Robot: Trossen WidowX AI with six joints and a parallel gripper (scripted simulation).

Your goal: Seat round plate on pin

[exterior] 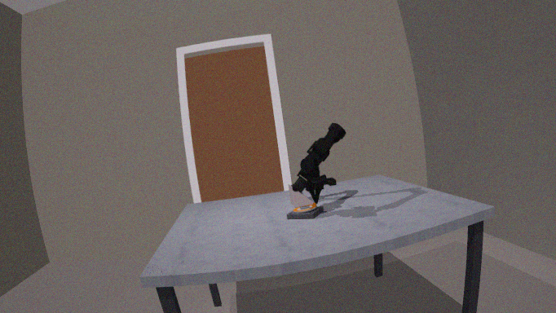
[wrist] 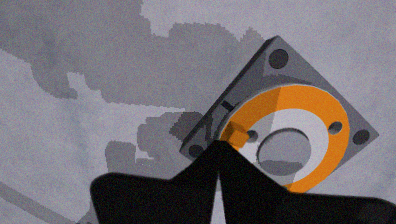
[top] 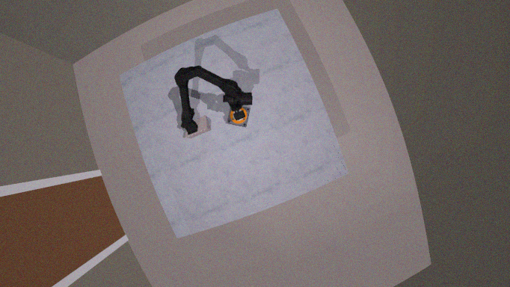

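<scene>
At the bottom middle of the wrist view, the gripper (wrist: 218, 145) is clenched on nothing, its tip against the orange tab (wrist: 235, 134), likely to push the plate (wrist: 300, 107) round. The plate sits on the grey base (wrist: 310, 72), right, around the post (wrist: 284, 150).
</scene>
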